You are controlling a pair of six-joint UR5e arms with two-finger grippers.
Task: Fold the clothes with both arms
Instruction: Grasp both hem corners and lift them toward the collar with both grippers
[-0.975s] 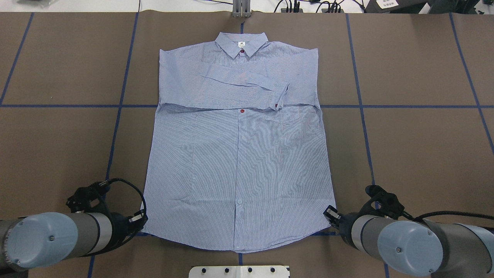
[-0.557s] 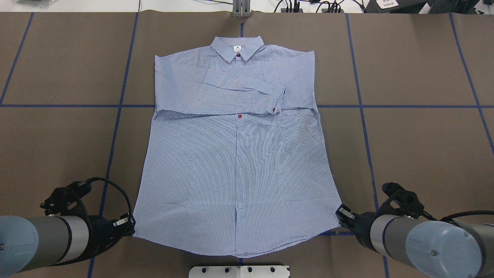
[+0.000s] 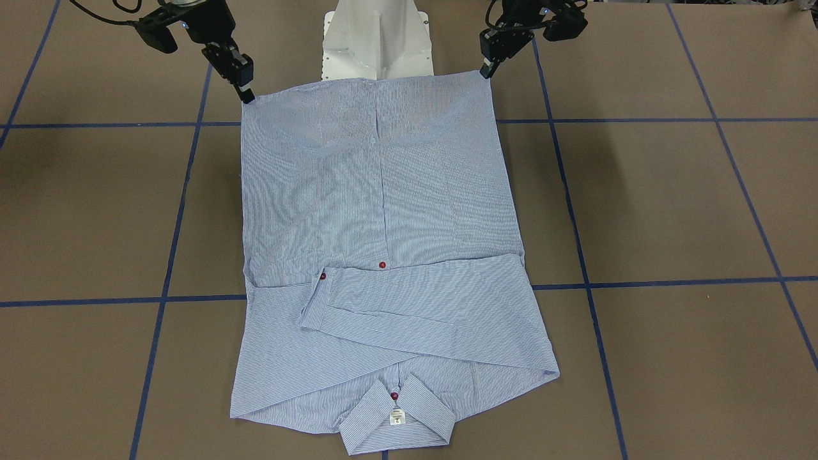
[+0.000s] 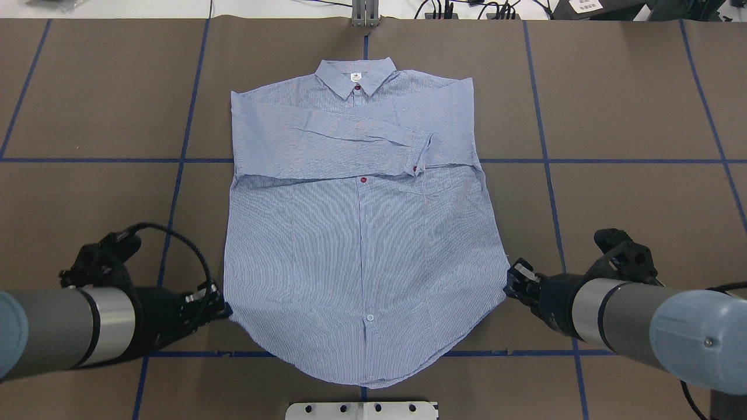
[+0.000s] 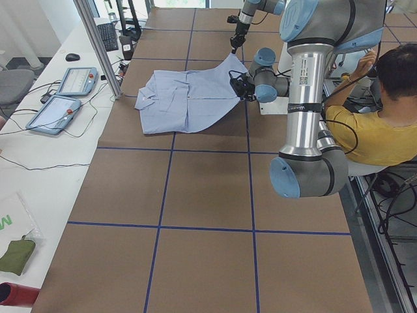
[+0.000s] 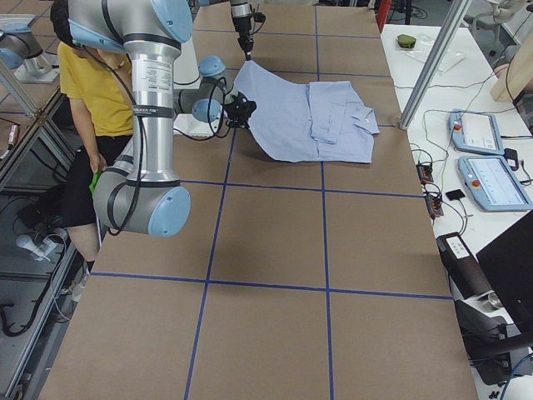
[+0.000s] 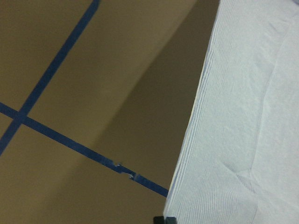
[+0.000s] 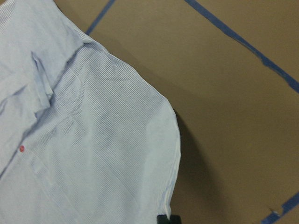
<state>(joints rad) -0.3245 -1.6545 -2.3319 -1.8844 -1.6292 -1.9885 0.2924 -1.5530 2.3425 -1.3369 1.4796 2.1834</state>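
Note:
The light blue striped shirt (image 4: 362, 233) lies face up on the brown table, collar at the far end, both sleeves folded across the chest. My left gripper (image 4: 224, 309) is shut on the hem's left corner. My right gripper (image 4: 509, 279) is shut on the hem's right corner. Both corners are lifted off the table and the middle of the hem sags toward the robot. In the front-facing view the shirt (image 3: 377, 191) hangs between the left gripper (image 3: 487, 71) and the right gripper (image 3: 246, 96). The wrist views show the shirt's edge (image 7: 247, 116) (image 8: 93, 154) above the table.
The white pedestal base (image 4: 362, 410) stands just behind the hem. Blue tape lines (image 4: 175, 175) cross the brown table. A metal post (image 4: 365, 13) stands at the far edge. An operator in yellow (image 5: 365, 130) stands behind the robot. Tablets (image 5: 65, 98) lie on a side table.
Both grippers first drew the hem out to the sides, then moved up and forward with the corners. The hem now hangs in a curve and the collar has shifted slightly toward the robot.

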